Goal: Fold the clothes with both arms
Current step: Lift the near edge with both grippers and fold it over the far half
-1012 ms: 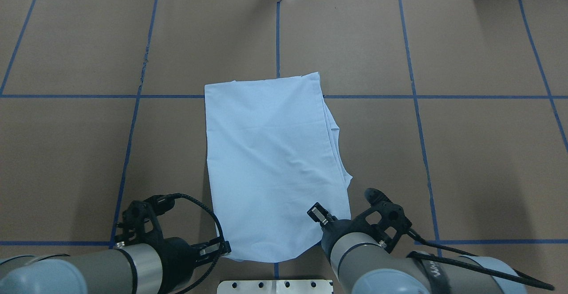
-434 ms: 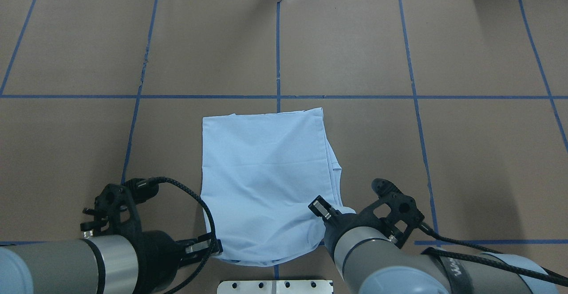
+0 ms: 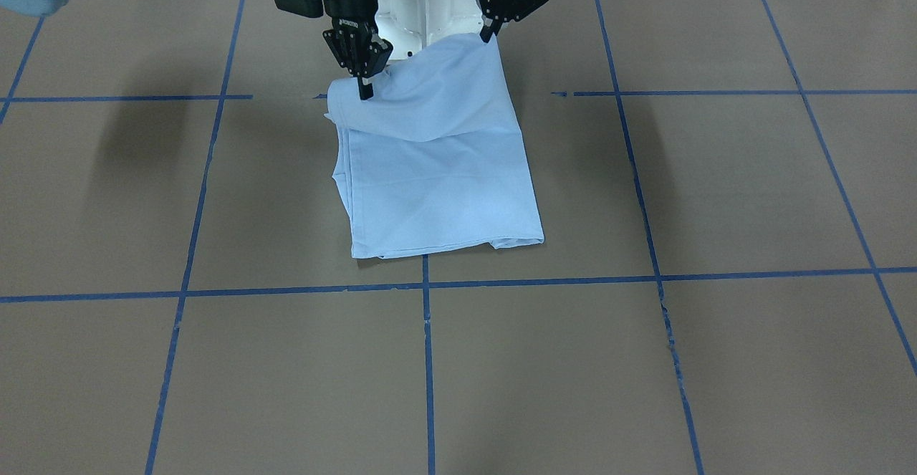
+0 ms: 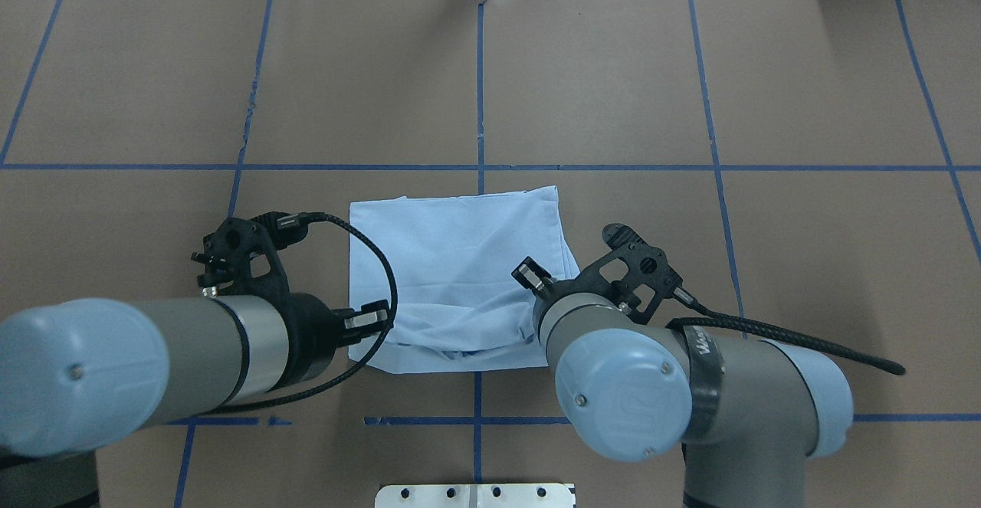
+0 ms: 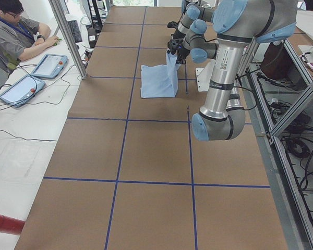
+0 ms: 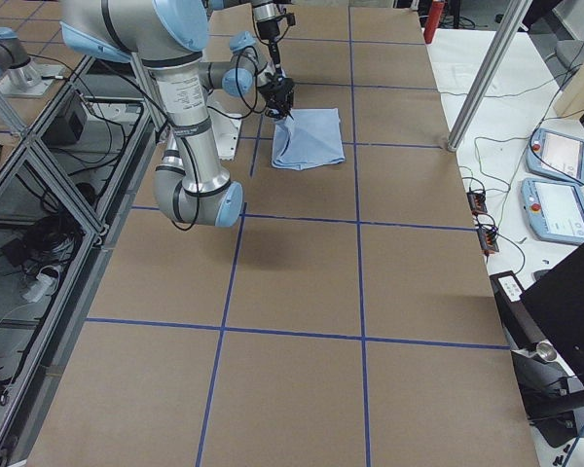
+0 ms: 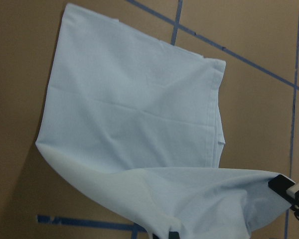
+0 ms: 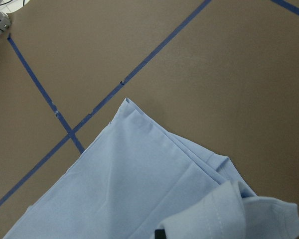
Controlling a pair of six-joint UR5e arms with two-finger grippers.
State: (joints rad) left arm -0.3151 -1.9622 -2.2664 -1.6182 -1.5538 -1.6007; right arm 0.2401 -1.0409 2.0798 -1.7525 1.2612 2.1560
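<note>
The light blue T-shirt (image 3: 444, 174) lies folded lengthwise on the brown table, with its end nearest the robot lifted off the surface. My left gripper (image 3: 488, 34) is shut on one raised corner. My right gripper (image 3: 366, 90) is shut on the other, slightly lower. From above, the left gripper (image 4: 369, 318) and right gripper (image 4: 529, 274) flank the T-shirt (image 4: 452, 247), and raised cloth sags between them over the flat part. In the left wrist view the T-shirt (image 7: 134, 114) lies spread beneath the lifted edge. The right wrist view shows its far corner and stacked side layers (image 8: 129, 189). Collar and print are hidden.
Blue tape lines divide the table into squares. The white pedestal base (image 3: 423, 2) stands just behind the raised cloth, and a metal plate (image 4: 475, 495) sits at the near edge. A person (image 5: 13, 36) sits at a side bench with tablets (image 5: 49, 65).
The shirt first slid toward the robot. Both grippers have since risen and moved away from the robot, carrying the near end up and over the flat part.
</note>
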